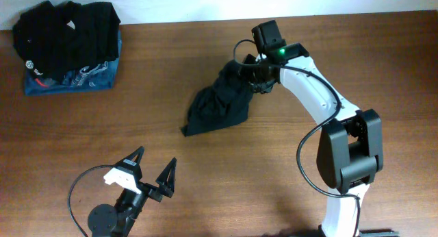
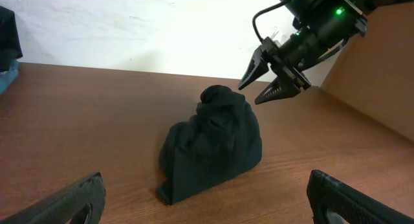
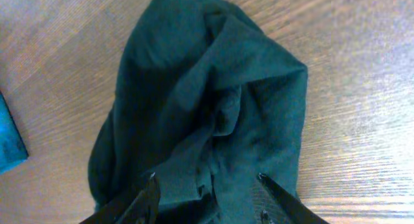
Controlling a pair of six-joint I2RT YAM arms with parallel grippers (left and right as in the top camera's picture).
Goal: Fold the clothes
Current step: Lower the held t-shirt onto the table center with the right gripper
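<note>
**Clothes heaped mid-surface, right gripper open at the peak**

The clothes [image 1: 219,107], one plain dark garment, lay crumpled in a loose heap near the middle of the surface [image 1: 82,127], somewhat nearer the far edge than the near one. The heap rose to a bunched peak at its far right end and tapered to a flat corner toward the near left.

The right gripper [image 2: 251,93] hung just beside that peak, angled down at it. Its jaws stood apart, and the left wrist view showed no fabric pinched between them.

The left gripper [image 1: 158,154] sat well apart from the clothes, near the near edge, with its jaws spread wide and empty.
</note>
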